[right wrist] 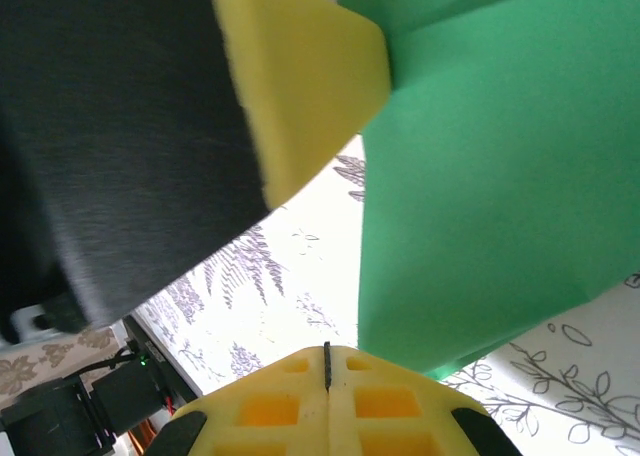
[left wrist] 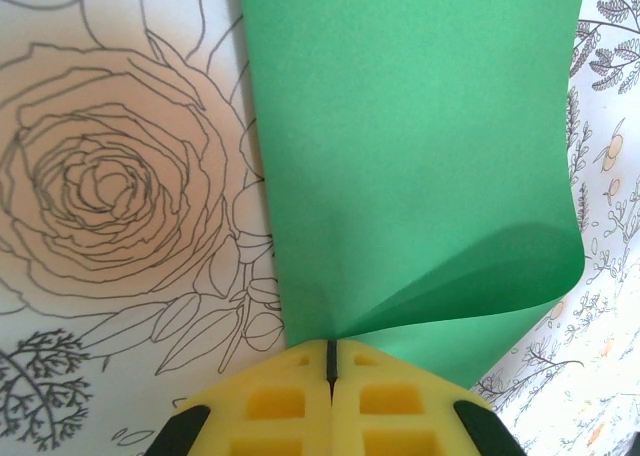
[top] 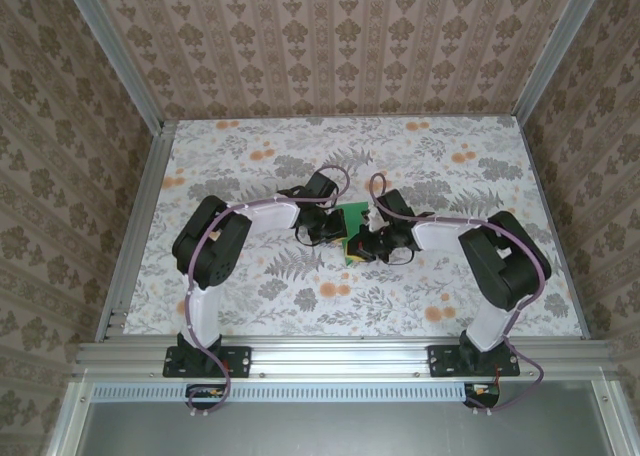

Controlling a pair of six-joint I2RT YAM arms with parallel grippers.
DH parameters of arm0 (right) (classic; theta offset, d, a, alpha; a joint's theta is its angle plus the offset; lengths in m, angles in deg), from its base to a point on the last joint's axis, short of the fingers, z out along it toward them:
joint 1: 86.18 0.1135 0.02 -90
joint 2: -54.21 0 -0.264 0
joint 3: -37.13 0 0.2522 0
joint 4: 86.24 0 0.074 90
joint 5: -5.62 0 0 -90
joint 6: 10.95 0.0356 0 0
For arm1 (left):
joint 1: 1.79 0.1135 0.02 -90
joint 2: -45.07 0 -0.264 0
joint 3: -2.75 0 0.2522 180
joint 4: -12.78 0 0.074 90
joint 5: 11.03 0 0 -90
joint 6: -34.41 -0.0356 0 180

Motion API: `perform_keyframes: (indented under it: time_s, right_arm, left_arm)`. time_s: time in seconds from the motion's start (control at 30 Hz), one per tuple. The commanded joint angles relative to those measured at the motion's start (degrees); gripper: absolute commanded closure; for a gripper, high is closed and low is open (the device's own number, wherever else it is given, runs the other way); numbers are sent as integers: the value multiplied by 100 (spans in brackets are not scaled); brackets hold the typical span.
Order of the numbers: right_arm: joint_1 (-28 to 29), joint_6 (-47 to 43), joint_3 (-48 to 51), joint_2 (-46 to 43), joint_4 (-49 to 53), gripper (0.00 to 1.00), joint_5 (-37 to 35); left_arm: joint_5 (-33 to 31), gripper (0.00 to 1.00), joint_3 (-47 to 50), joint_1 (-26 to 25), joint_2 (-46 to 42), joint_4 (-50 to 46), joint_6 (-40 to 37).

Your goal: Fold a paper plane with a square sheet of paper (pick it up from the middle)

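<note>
Sheet: square sheet of paper (top: 353, 219) at mid-table (top: 250, 306), between both grippers, partly lifted
Left gripper (left wrist: 329, 348): jaws closed, pinching its curled edge
Right gripper (right wrist: 327, 351): jaws closed, tips touching the sheet

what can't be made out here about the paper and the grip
- Left wrist view: the left tool is shut on the square sheet of paper, whose far edge is cut off by the top of the frame.
- Right wrist view: the right tool is shut, and it hides whether any paper sits inside.
- Top view: both tools cover most of the sheet, and any creases are too small to read.
</note>
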Motion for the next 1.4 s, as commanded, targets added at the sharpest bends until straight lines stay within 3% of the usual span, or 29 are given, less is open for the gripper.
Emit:
perform_keyframes:
  time_s: [0.0, 0.6, 0.83, 1.03, 1.17, 1.37]
  right_arm:
    - [35, -20, 60, 217, -11, 94, 138]
    - [35, -284, 154, 374, 431, 94, -49]
    - [88, -721, 253, 474, 989, 95, -717]
    - [81, -551, 231, 84, 472, 95, -320]
    - [35, -526, 0, -332, 348, 95, -471]
    - [9, -645, -266, 113, 446, 95, -701]
  left_arm:
    - [-233, 98, 31, -50, 264, -515, 72]
    - [-303, 98, 5, -47, 290, -608, 49]
    - [-321, 98, 6, -51, 295, -615, 67]
    - [-334, 98, 2, -47, 290, -638, 67]
    - [-347, 98, 1, -50, 272, -635, 52]
    - [-321, 98, -21, -60, 281, -627, 32]
